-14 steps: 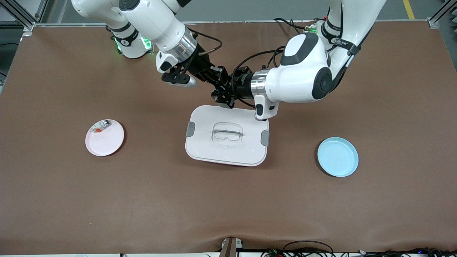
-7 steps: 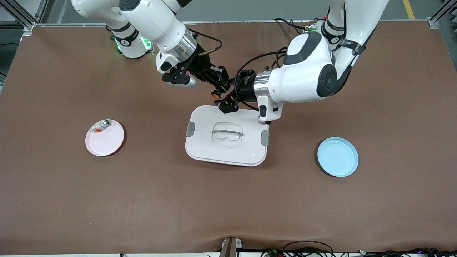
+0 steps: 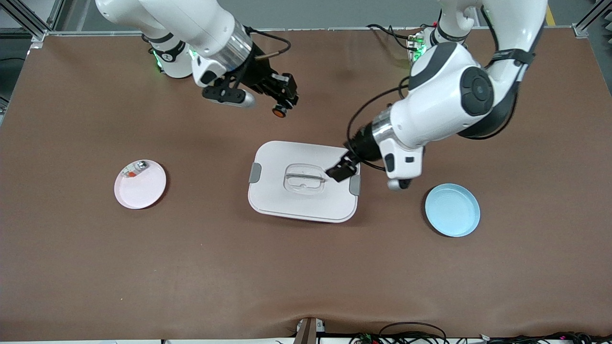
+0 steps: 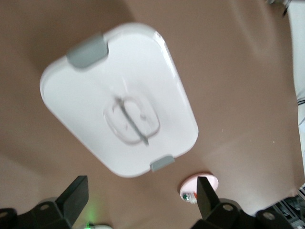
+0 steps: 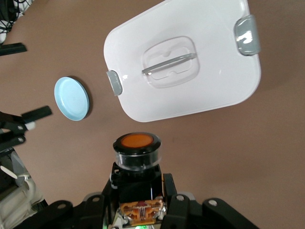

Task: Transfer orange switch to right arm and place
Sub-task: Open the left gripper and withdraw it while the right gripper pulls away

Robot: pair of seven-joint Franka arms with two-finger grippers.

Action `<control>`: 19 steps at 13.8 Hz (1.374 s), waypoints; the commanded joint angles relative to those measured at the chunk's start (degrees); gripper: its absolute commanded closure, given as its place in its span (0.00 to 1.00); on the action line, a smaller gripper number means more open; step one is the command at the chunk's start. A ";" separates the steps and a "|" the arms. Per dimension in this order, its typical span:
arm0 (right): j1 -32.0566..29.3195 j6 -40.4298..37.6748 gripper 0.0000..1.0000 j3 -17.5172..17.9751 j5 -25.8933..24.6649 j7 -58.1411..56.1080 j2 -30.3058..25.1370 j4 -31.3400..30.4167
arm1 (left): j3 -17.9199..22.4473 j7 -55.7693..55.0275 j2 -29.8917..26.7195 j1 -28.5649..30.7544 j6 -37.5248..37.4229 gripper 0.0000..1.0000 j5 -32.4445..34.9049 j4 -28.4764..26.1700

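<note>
The right gripper (image 3: 282, 106) clamps the orange switch (image 3: 277, 112) (image 5: 137, 153) over bare table, its long axis running out from the fingers, cap outward (toward the white box (image 3: 303, 181)). The left gripper (image 3: 340, 170), fingers spread and empty, hangs over that box's lid.

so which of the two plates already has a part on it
The pink plate, toward the right arm's end of the table: a small silvery part lies at its rim. The blue plate holds nothing.
</note>
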 commanded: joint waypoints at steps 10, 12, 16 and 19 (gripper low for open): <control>-13.79 -34.46 1.00 -0.08 -19.06 -55.43 -2.87 9.12 | 0.27 21.83 -3.18 9.25 -14.50 0.00 26.94 -0.43; -16.17 -34.39 1.00 -0.08 -22.75 -66.51 -4.80 6.32 | 0.27 27.80 -3.71 11.71 -16.87 0.00 27.29 -0.43; -25.56 -32.38 1.00 -0.08 -25.74 -87.95 -6.57 1.58 | 0.01 39.32 -7.39 17.34 -18.10 0.00 26.77 -0.87; -31.98 -24.75 1.00 -0.08 -27.16 -104.21 -8.23 -5.09 | 7.27 54.50 -12.22 14.64 -21.18 0.00 23.80 -2.00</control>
